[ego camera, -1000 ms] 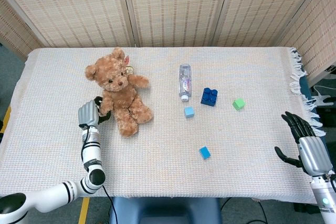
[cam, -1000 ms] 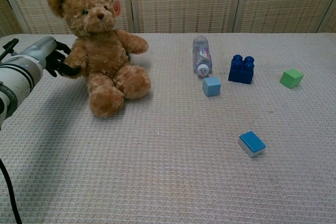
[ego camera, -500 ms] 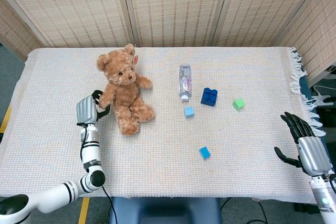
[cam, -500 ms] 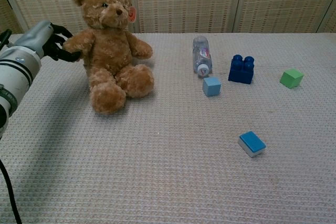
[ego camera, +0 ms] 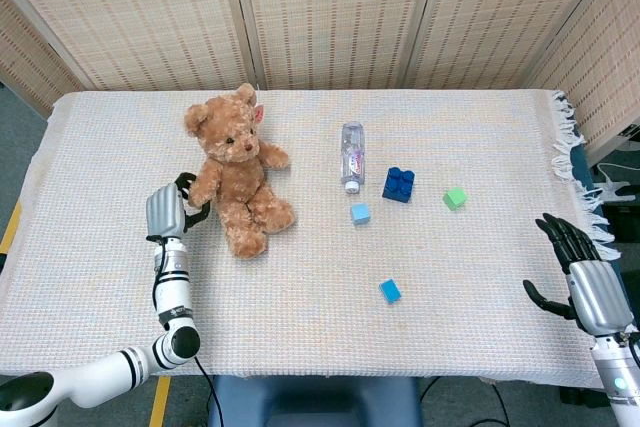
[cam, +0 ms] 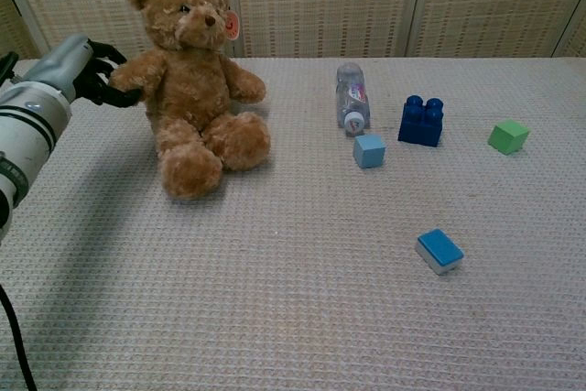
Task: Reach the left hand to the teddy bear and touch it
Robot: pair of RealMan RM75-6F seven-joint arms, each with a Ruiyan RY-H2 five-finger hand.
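A brown teddy bear (ego camera: 238, 172) sits upright on the cloth-covered table, at the left in both views (cam: 192, 89). My left hand (ego camera: 170, 209) is at the bear's right side, level with its outstretched arm. In the chest view the left hand (cam: 78, 70) has its dark fingers curled around the bear's paw and grips it. My right hand (ego camera: 580, 267) hangs off the table's right front edge, far from the bear, with its fingers spread and nothing in them.
A clear bottle (ego camera: 352, 155) lies mid-table. Near it sit a dark blue brick (ego camera: 398, 184), a light blue cube (ego camera: 360, 213) and a green cube (ego camera: 455, 198). A blue block (ego camera: 390, 291) lies nearer the front. Woven screens stand behind the table.
A second ago the bear leaned to the left; it now sits upright with its arm raised in my left hand. In the last half second almost nothing moved. The right hand stayed put.
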